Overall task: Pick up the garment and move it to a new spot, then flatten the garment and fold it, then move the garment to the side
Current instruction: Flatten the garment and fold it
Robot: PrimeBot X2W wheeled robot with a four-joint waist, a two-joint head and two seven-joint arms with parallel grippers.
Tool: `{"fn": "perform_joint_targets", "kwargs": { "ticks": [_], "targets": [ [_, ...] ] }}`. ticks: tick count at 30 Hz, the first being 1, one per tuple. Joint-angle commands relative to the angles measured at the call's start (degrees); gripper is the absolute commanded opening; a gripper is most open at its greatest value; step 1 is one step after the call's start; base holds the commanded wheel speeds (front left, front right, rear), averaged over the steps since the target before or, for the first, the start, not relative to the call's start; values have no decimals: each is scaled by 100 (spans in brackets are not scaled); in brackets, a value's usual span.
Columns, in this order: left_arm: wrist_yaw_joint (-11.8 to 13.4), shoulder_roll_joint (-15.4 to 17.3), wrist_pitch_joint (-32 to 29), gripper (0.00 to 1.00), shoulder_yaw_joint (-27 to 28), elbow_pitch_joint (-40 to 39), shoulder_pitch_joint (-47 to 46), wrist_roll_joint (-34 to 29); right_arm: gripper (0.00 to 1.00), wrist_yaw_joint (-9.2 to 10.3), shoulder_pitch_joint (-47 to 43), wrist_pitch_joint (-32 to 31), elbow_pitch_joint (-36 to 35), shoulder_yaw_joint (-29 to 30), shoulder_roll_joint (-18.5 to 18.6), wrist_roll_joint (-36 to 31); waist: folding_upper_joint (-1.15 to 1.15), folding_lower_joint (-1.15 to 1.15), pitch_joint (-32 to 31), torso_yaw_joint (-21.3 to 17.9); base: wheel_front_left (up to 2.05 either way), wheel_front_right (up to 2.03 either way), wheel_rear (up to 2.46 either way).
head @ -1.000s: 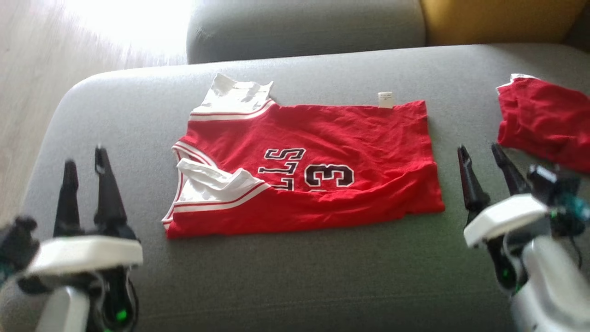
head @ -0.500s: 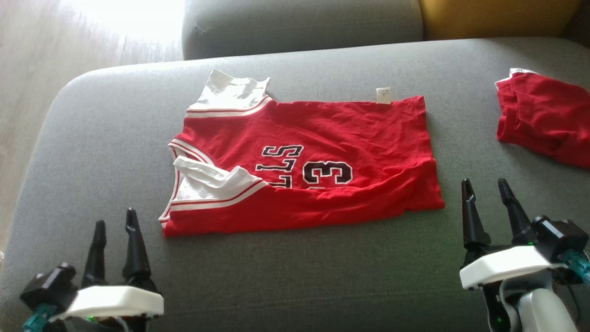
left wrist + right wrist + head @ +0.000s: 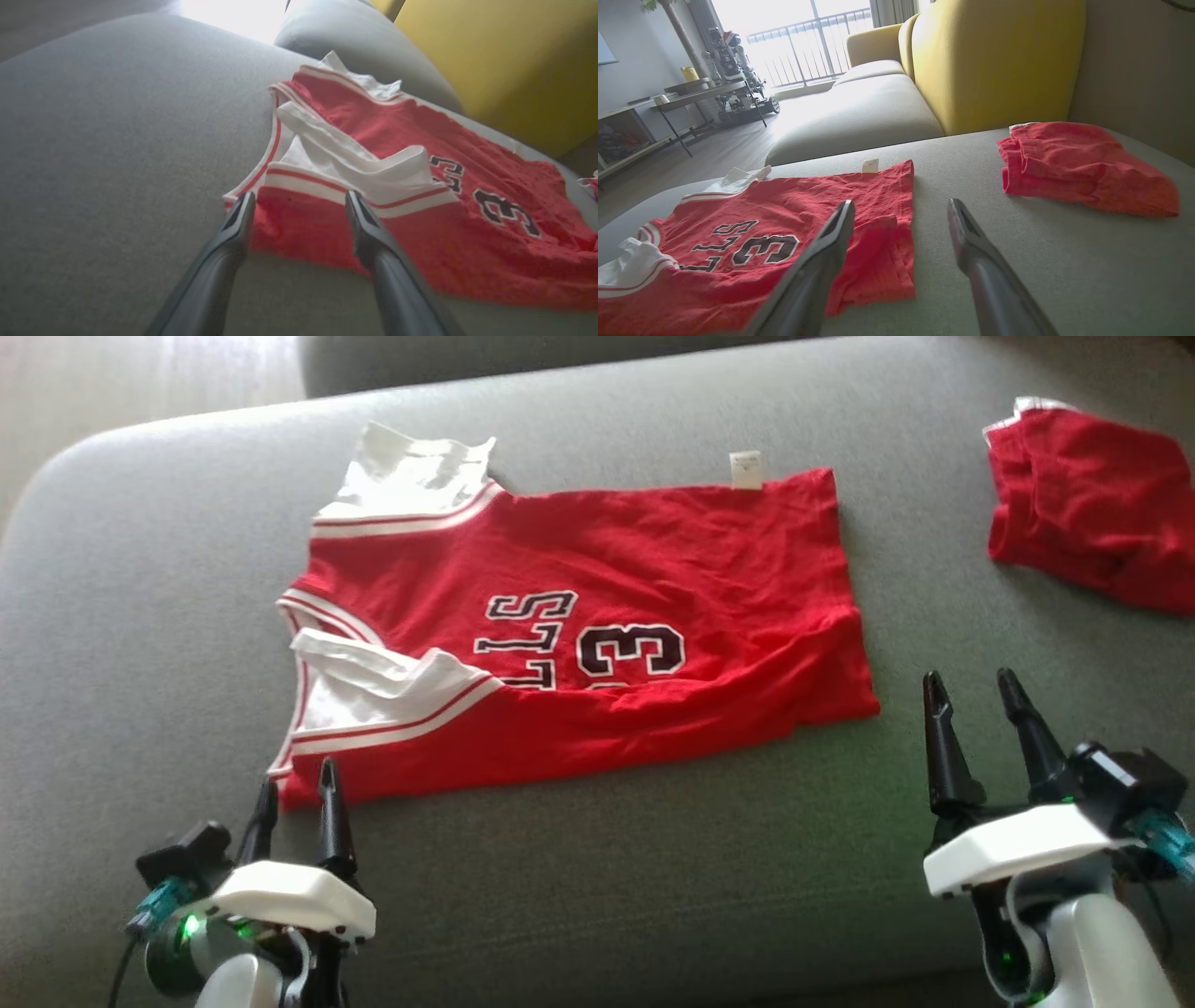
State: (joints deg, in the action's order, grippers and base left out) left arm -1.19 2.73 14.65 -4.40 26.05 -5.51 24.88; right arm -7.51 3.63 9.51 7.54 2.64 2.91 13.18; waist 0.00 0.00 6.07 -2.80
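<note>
Two grippers flank the work. Over the last second the left gripper [image 3: 299, 775], fingers spread wide and empty, has closed in on the near shoulder corner of the red jersey [image 3: 653, 551], which lies flat on the grey cushion [image 3: 597, 896]. To me that looks like the grasp for the next fold. Bare cushion runs along the near edge. The right gripper [image 3: 968, 677], also wide and empty, waits beside the hem corner. Another red garment [image 3: 1092, 495] crowds the far right.
</note>
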Motion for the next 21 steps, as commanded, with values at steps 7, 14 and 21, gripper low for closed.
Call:
{"fn": "perform_joint_targets", "kwargs": {
  "ticks": [7,14,21],
  "targets": [
    [367,176,-51,100,368,966,-672,-13,100,2,386,11,-219,-14,-2,33,0,0,292,-283,0,0,0],
    [502,196,-19,100,420,1375,-856,-8,100,2,390,45,-149,15,-2,71,0,0,309,-318,0,0,0],
    [355,173,-4,0,314,1636,-1013,16,100,2,439,12,-80,-30,-3,75,0,0,308,-261,0,0,0]
  ]
}}
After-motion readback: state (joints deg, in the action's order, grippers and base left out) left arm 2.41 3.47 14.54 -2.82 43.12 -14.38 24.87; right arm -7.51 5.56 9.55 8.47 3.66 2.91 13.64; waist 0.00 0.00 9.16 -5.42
